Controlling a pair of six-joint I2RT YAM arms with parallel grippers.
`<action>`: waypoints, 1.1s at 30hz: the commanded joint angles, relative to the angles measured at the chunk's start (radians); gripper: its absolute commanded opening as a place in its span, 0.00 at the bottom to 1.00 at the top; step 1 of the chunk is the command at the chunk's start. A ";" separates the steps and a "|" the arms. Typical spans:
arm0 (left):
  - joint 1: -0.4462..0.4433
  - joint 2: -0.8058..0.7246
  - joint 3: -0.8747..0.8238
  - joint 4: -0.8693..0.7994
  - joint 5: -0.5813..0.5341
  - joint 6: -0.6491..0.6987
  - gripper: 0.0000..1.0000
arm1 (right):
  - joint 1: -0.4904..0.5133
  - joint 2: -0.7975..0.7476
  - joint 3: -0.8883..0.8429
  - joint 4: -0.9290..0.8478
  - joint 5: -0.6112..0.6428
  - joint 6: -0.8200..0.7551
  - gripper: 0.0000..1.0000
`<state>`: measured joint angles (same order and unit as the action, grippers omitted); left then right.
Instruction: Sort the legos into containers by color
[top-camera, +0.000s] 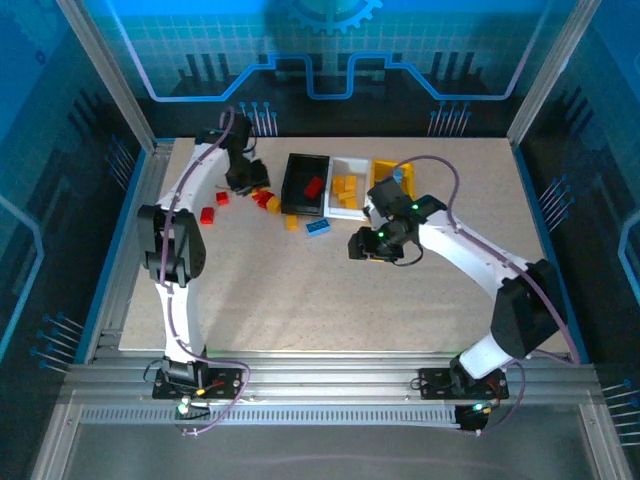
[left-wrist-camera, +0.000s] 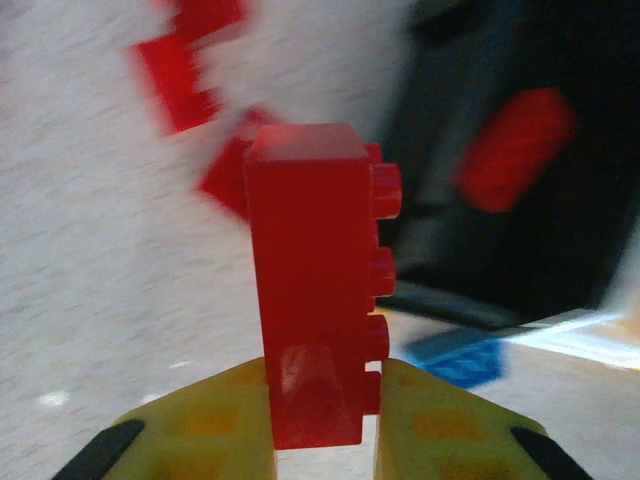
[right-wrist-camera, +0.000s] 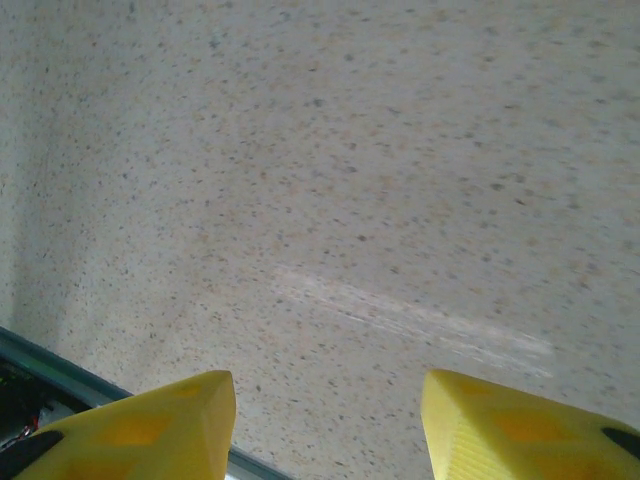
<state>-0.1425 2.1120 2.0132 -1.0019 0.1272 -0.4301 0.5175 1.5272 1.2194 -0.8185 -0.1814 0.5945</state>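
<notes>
Speckled beige surface (top-camera: 300, 300) is noted inside a railed frame, blue panels behind; its near half is bare up to the arm bases.

Right fingers (top-camera: 364, 246) are seen over mid-surface, spread moderately wide with nothing between them. Bare surface is recorded beneath them in the right wrist view.

Just beyond, a blue brick (top-camera: 318, 227) and an orange brick (top-camera: 292, 222) are found lying just in front of the bins' near ends.

Farther left, left fingers (top-camera: 243, 182) are closed on a red brick (left-wrist-camera: 310, 290). It is pinched at its lower end and held upright, studs turned toward the black bin (top-camera: 287, 190). Loose red bricks (top-camera: 207, 213) are scattered on the surface to the left.

Black bin, white bin (top-camera: 352, 166) and yellow bin (top-camera: 380, 166) are lined up side by side at the far middle. One red piece (top-camera: 313, 187) is lying in the black bin, and orange pieces in the white.

Step judged: carry to the black bin. Since only the brick's end is gripped, it should be raised above the rim before being moved rightward, then released low over the bin's middle.

The bin's left wall is the nearest edge to be cleared. The small heap (top-camera: 265, 199) beside it could be knocked. Open room is available to the left and on the near side, and the right arm is well apart.
</notes>
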 joint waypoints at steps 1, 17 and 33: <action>-0.044 0.089 0.140 0.014 0.127 -0.048 0.24 | -0.035 -0.079 -0.051 -0.023 0.016 0.013 0.54; -0.074 0.388 0.458 0.106 0.207 -0.126 0.28 | -0.077 -0.318 -0.231 -0.057 0.060 0.091 0.54; -0.066 0.206 0.443 -0.026 0.030 0.046 0.99 | -0.075 -0.242 -0.183 -0.001 0.017 0.081 0.54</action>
<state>-0.2188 2.4496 2.4397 -0.9455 0.2634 -0.4831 0.4503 1.2694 0.9997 -0.8402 -0.1425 0.6735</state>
